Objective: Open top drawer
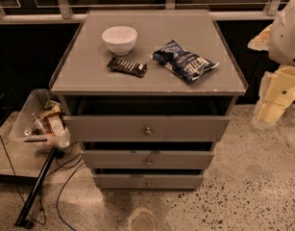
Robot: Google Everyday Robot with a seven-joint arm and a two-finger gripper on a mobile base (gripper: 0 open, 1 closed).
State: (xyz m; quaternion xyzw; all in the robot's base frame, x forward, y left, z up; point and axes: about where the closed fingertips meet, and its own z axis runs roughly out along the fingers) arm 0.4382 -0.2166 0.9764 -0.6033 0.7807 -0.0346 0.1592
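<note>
Grey wood makes up the bench point(89, 76). Off its left edge, near the front left corner, a clear plastic bin point(23, 117) of rubbish sits on the floor, and a black pole point(39, 186) slants away below it; both crowd that side. On the bench top, from left to right, are a white bowl point(119, 39), a dark snack bar point(127, 67) and a blue chip bag point(184, 60), all set back from the front edge.

Under that edge, the top drawer point(108, 128) stands out in front of the two drawers beneath it, with a dark gap showing behind its front panel. It looks at least partly open. How deep the opening goes is lost in shadow, so some pull may be left.

The small knob point(148, 131) sits mid-front with nothing touching it, and the speckled floor ahead of it is bare, giving open room for travel.

Off the front right corner hangs the pale arm, its gripper point(271, 110) well apart from the knob and holding nothing of the drawer. The gripper is open.
</note>
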